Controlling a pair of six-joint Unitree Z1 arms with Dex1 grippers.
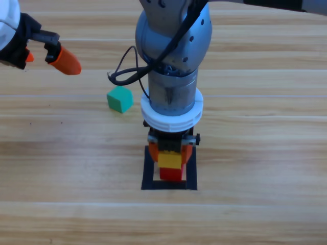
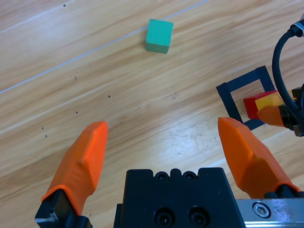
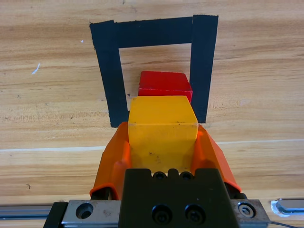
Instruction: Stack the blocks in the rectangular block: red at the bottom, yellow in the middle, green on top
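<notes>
Yellow is what we see first: the yellow cube (image 3: 162, 129) sits clamped between the two orange jaws of the right gripper (image 3: 162, 142), which press against its left and right faces. In the high view we see the same yellow cube (image 1: 169, 160) on the far side of the red cube (image 1: 171, 173); whether the two touch we cannot tell. The red cube (image 3: 165, 85) rests on the wood inside the black tape outline (image 3: 108, 66), closer to one side strip than to the other, as the right wrist view shows. The outline (image 1: 148, 176) is a nearly square frame with a hollow centre, and the right gripper (image 1: 170, 153) comes down on it from the far side, covering the far strip of tape.

Beyond the tape outline, toward the left and farther up the wooden table (image 1: 255, 153), we find the teal-green cube (image 1: 119, 98), lying alone on the wood and well apart from the frame. A black cable (image 1: 125, 71) loops from the right arm just beside it.

Farther still from the outline, at the upper left corner of the high view, the left gripper (image 1: 48, 56) waits. In its wrist view we see the left gripper (image 2: 164, 142) with its jaws wide apart and holding nothing, the green cube (image 2: 159, 35) and the outline (image 2: 237, 97) ahead of it.
</notes>
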